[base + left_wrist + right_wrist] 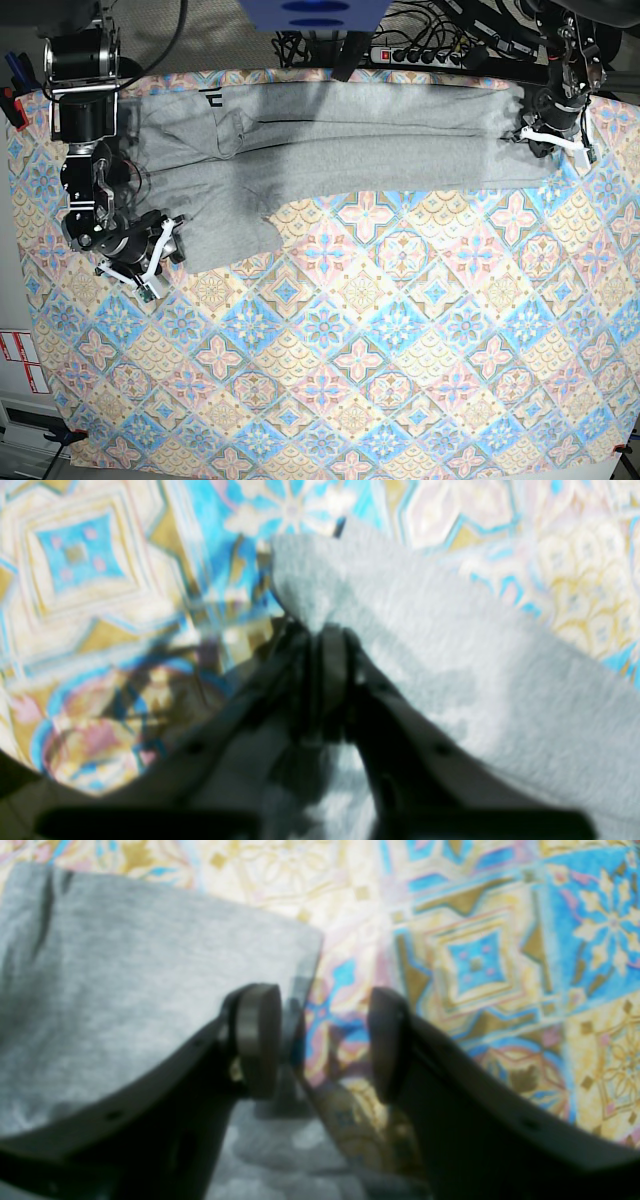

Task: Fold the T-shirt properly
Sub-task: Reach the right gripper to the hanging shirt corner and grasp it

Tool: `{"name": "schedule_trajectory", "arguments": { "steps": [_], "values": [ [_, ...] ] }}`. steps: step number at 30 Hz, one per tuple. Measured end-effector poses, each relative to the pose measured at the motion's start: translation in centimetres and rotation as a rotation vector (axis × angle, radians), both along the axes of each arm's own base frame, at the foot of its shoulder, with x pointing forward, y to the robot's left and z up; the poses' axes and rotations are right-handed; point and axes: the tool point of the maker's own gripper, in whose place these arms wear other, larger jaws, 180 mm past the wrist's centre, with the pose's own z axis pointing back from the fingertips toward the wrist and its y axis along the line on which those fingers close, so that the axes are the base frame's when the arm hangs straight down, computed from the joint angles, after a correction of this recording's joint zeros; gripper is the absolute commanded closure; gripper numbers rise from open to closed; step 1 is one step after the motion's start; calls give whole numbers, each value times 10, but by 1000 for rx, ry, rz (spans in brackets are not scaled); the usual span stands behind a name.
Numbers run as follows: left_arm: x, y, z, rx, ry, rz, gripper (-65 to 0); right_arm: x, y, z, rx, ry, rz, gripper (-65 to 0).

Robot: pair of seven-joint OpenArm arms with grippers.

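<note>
T-shirt (450, 645) cloth is pinched between your left gripper (325, 635) fingers in the left wrist view. Right wrist view: your right gripper (325, 1040) stands released beside its corner. Base view: it lies across the tablecloth's (380, 380) far edge.

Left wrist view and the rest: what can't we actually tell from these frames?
- Left wrist view: left gripper fingertips blurred against the T-shirt; grip unclear.
- Base view: the T-shirt's lettering, only a scrap shows at a fold.
- Right wrist view: right gripper open; lower T-shirt edge hidden behind its fingers.
</note>
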Motion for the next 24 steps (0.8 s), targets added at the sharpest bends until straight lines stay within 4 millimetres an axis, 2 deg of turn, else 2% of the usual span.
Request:
{"name": "schedule_trajectory", "arguments": {
  "steps": [3, 5, 11, 15, 19, 21, 24],
  "values": [
    [4, -4, 1, -22, 15, -18, -190, -3, 1, -5, 7, 16, -4, -268],
    [6, -6, 2, -23, 17, -25, -213, -4, 0, -8, 6, 28, -6, -268],
    [7, -8, 6, -23, 12, -30, -251, 12, -4, 0, 20, -4, -25, -270],
    [1, -8, 5, -21, 23, -33, -317, 3, -4, -8, 16, 26, -25, -270],
    [0, -8, 5, -23, 23, -28, -396, 5, -5, -7, 16, 23, -26, -271],
    [0, -8, 5, -28, 22, -23, -418, 6, -2, -6, 21, 19, -25, -271],
    [2, -11, 6, -69, 3, -4, -437, 6, 11, -10, 43, 25, -20, -271]
  ]
}}
